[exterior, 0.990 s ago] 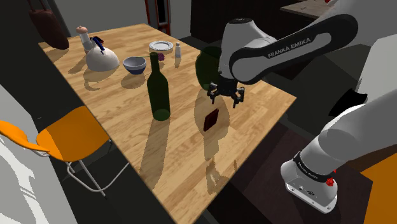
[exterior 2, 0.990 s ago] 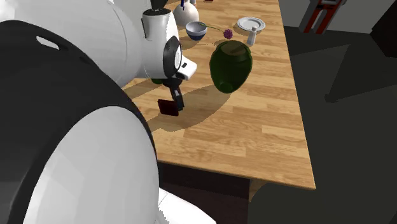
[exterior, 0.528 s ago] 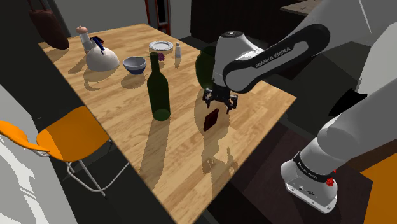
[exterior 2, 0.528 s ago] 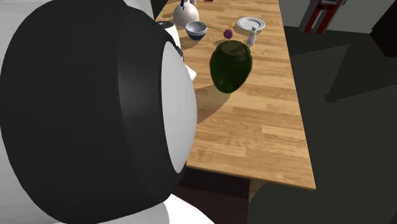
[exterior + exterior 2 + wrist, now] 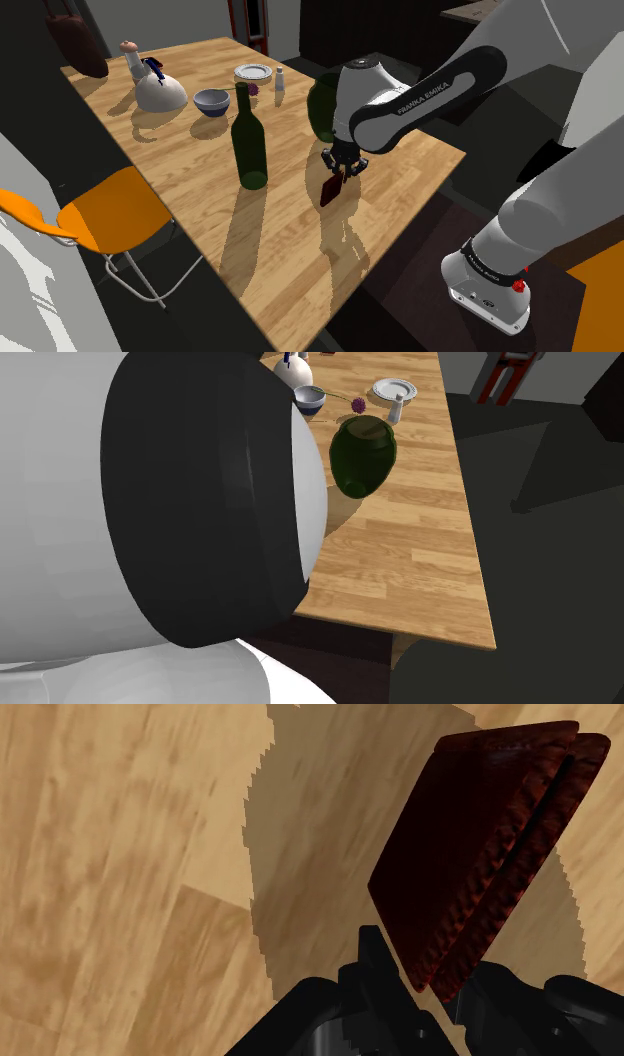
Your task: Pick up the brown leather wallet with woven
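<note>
Wallet (image 5: 480,854) – dark red-brown, with a woven pattern on its face – stands on its edge on the bench (image 5: 200,170), a little tilted, with its two leaves gaping slightly. In the shoulder view it (image 5: 331,190) is near the bench side that faces the stand.

I judge it light and not fragile, but rather soft. The leaves will give under pressure and come together, so the hold must press both of them at once. The woven surface looks rough enough not to slip. The best place to take it seems to be across its thickness, close to the fold, where it is stiffest. A hold at the loose open side may catch one leaf only. As it stands on a narrow edge, a push from one side could tip it flat.

The pincer (image 5: 428,959) is low over the wallet and straddles its nearer end, so the wallet lies in its gap. Whether it presses the leaves or stands just clear of them I cannot tell. In the shoulder view the pincer (image 5: 340,172) sits right on top of the wallet.

Around it, a tall green bottle (image 5: 249,145) stands nearby toward that view's left, and a round dark green vase (image 5: 322,105) stands just behind the arm. Neither touches the wallet.
</note>
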You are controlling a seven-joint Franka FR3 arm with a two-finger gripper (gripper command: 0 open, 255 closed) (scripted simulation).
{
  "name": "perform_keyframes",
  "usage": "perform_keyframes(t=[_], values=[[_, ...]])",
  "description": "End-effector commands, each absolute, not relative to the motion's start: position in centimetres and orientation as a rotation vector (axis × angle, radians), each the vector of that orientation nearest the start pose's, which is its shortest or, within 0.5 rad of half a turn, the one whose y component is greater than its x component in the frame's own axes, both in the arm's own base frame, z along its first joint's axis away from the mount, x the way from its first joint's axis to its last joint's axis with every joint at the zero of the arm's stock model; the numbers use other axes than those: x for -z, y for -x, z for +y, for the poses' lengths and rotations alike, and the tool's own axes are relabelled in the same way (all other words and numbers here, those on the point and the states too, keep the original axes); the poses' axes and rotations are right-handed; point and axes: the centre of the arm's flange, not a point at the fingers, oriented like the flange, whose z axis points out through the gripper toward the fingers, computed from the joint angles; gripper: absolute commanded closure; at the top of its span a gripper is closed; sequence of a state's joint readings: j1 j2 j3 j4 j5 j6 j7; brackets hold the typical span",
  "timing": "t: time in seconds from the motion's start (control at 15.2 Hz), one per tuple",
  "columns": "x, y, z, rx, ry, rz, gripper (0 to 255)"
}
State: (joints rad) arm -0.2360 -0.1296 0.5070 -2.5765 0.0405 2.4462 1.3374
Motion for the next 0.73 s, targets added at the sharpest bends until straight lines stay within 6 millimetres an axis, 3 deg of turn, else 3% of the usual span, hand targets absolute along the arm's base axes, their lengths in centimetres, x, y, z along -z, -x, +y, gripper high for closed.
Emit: perform_keyframes(t=[0.0, 0.33, 0.66], values=[[-30.0, -42.2, 11.4, 0.024, 2.709, 1.663, 255], [-30.0, -42.2, 11.3, 0.024, 2.709, 1.663, 255], [-32.7, -42.2, 11.3, 0.024, 2.709, 1.663, 255]])
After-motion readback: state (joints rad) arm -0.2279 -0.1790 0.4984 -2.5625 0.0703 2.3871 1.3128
